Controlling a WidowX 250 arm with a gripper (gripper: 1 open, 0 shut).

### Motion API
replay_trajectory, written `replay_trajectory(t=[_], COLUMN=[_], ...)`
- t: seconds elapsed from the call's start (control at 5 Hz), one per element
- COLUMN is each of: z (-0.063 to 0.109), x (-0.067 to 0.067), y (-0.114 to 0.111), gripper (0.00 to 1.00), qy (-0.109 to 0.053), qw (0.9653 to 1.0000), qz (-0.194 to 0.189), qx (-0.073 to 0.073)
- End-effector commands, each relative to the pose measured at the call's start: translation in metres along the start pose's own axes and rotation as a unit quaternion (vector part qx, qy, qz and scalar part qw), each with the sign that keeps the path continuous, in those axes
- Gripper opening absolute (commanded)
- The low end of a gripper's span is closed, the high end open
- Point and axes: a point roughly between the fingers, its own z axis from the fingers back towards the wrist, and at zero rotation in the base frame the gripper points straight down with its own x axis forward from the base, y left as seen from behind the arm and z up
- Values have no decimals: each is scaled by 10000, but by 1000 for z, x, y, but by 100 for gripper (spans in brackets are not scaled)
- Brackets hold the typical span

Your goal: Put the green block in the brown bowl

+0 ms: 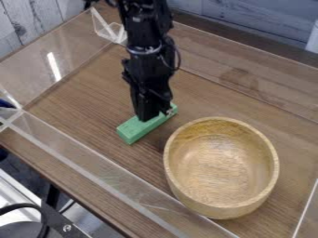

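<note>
The green block (141, 127) lies flat on the wooden table, just left of the brown bowl (222, 165). My gripper (152, 112) points straight down over the block's far end. Its black fingers are drawn together against that end, and the block still rests on the table. The bowl is a wide, shallow dish of light wood with nothing in it, at the front right, a short way from the block.
Clear acrylic walls (74, 158) fence the table along the front left and the right. The arm (143, 37) rises from the gripper towards the back. Bare wood (87, 98) lies left of the block.
</note>
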Motion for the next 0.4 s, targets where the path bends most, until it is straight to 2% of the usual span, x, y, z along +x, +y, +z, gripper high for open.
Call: replay_trajectory(t=[0.0,0.2], z=[33,53], x=[11,16], y=[9,12], gripper=[0,0], qy=[-420,-560], qw=[9989,9981], qz=[76,142], qx=[177,190])
